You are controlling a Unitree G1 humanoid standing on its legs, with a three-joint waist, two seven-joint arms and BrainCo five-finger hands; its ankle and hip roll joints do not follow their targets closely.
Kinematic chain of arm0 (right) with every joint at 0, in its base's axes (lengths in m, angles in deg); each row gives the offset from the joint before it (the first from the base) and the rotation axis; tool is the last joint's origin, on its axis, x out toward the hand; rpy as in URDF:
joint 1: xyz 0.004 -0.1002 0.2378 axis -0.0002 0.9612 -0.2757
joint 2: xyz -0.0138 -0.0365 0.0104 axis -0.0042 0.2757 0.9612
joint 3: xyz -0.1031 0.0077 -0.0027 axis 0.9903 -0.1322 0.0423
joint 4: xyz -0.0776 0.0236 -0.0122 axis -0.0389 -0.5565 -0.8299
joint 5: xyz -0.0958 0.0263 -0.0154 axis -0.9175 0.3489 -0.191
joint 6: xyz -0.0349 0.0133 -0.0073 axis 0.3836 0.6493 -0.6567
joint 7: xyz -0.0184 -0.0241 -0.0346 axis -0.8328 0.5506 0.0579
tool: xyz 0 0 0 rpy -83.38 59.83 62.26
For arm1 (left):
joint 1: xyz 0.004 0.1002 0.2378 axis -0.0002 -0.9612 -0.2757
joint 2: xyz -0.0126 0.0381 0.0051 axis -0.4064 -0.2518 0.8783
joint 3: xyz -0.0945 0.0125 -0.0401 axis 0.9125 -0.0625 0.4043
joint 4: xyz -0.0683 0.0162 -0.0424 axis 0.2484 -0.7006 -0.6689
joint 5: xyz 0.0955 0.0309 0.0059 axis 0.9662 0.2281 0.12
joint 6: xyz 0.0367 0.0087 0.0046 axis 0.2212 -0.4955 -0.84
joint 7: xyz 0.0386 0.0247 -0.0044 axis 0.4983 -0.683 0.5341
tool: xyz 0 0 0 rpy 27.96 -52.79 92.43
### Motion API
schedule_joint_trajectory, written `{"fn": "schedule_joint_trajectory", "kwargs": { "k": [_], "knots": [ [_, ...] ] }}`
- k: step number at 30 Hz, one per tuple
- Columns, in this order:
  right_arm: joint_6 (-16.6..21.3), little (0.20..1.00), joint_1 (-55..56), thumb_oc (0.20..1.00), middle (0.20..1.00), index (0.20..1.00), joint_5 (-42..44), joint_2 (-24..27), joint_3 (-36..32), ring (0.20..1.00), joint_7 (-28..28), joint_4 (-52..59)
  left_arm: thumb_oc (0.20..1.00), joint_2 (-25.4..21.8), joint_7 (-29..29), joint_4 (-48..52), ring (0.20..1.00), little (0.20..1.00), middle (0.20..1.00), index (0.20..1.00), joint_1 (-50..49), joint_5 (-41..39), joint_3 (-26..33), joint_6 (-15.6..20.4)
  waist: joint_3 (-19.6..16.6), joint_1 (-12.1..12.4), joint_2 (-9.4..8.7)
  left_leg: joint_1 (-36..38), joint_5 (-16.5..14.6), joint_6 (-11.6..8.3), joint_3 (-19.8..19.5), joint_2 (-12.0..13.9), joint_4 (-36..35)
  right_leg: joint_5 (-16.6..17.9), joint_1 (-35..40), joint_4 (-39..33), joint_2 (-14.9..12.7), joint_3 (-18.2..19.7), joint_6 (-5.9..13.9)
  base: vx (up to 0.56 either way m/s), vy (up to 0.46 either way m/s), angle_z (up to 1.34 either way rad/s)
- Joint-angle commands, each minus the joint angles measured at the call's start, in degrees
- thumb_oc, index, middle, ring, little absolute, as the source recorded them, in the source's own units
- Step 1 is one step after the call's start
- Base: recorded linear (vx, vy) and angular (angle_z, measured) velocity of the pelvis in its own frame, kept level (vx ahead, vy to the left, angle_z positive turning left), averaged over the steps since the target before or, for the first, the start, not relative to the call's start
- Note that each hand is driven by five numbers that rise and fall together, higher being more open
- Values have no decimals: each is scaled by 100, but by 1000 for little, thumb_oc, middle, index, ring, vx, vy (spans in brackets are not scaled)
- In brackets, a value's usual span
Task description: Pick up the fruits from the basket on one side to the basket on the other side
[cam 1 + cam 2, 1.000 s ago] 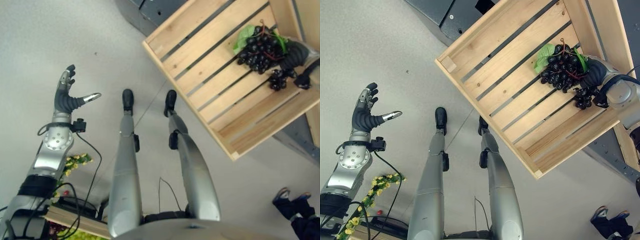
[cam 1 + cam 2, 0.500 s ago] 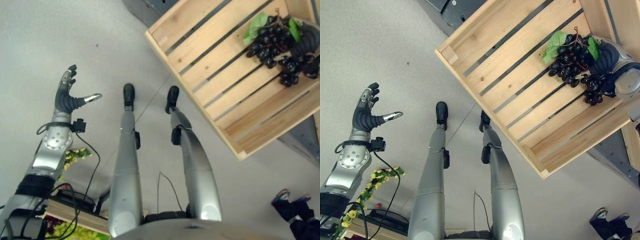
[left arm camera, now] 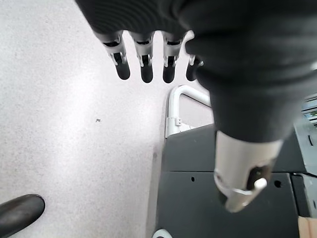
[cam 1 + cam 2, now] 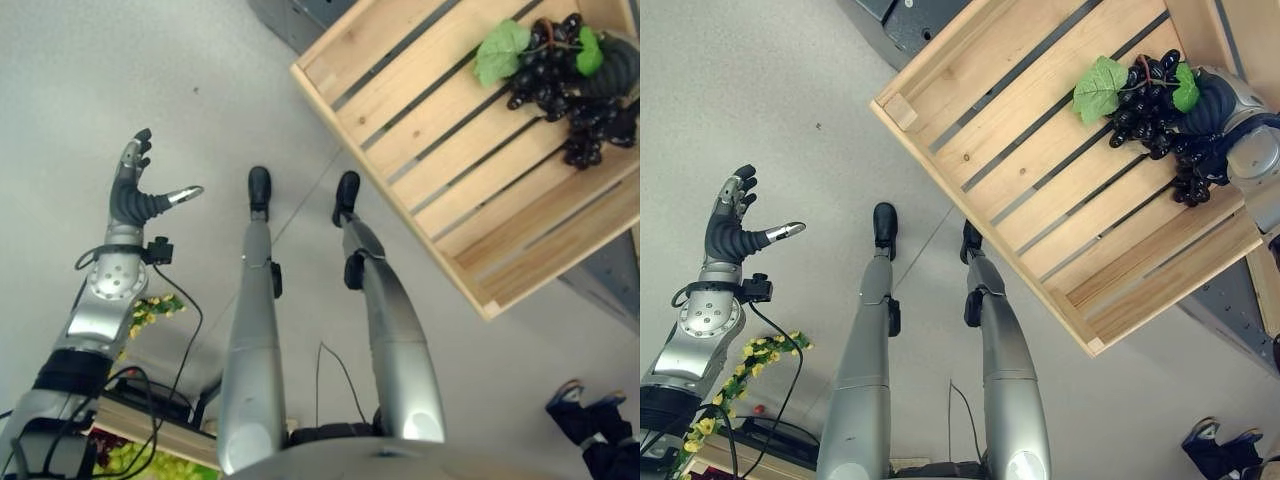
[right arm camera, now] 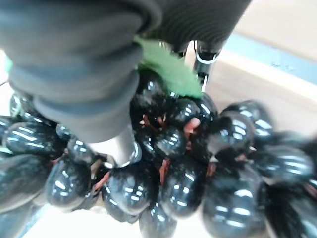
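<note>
In crate [image 4: 1040, 190] | right robot hand [image 4: 1212, 100] grips black grapes [image 4: 1155, 105] | left robot hand [image 4: 135, 190] spread

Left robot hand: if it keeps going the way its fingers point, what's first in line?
Likely nothing near: the left robot hand is open, fingers aimed over bare floor. Depth unclear.

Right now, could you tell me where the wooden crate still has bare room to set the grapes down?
The slatted wooden crate is bare from its near-left corner across to the middle. It is crowded only at the far right, where the right robot hand grips the bunch of dark purple grapes with green leaves. The left robot hand hangs open over grey floor.
</note>
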Motion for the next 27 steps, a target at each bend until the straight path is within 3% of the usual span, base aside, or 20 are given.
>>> {"fn": "schedule_joint_trajectory", "kwargs": {
  "k": [1,11,16,17,19,21,27],
  "knots": [
    [173,200,-201,200,200,200,34,-635,735,200,62,83,1000,214,96,448,1000,1000,1000,1000,-133,239,243,207,28,-66,275,353,-322,-100,-258,142,6,-505,270,337,-249,8,816,0,0,0],
    [314,200,-29,200,200,200,458,-644,609,200,211,453,1000,221,63,467,1000,1000,1000,1000,-110,238,243,236,28,-80,237,386,-312,-105,-274,155,-16,-492,321,295,-243,12,820,0,0,0],
    [645,200,501,200,200,200,1608,-434,444,200,674,1585,1000,130,-76,578,1000,1000,1000,1000,-171,223,296,343,28,-82,214,417,-300,-117,-279,149,-4,-488,350,310,-247,2,827,0,0,0],
    [781,200,756,200,200,200,2362,-371,393,200,976,2312,1000,53,-160,667,1000,1000,1000,1000,-248,226,309,390,28,-99,207,442,-295,-130,-274,146,18,-485,401,308,-262,-13,830,0,0,0],
    [807,200,902,200,200,200,2662,-339,323,200,1067,2480,1000,12,-194,682,1000,1000,1000,1000,-251,225,284,407,28,-82,210,460,-296,-132,-282,141,28,-485,422,315,-270,-19,831,-6,-3,2],
    [830,200,1302,200,200,200,3623,-343,244,200,1519,3246,1000,-81,-286,714,1000,1000,1000,1000,-224,263,226,451,28,-59,226,572,-303,-143,-277,117,62,-469,556,312,-292,-22,838,-23,-3,6],
    [819,200,1735,200,200,200,4606,-432,281,200,1971,4096,1000,-141,-390,567,1000,1000,1000,1000,-59,264,49,507,28,22,269,947,-360,-141,-271,72,129,-439,1011,293,-349,-76,864,-29,21,10]
  ]
}}
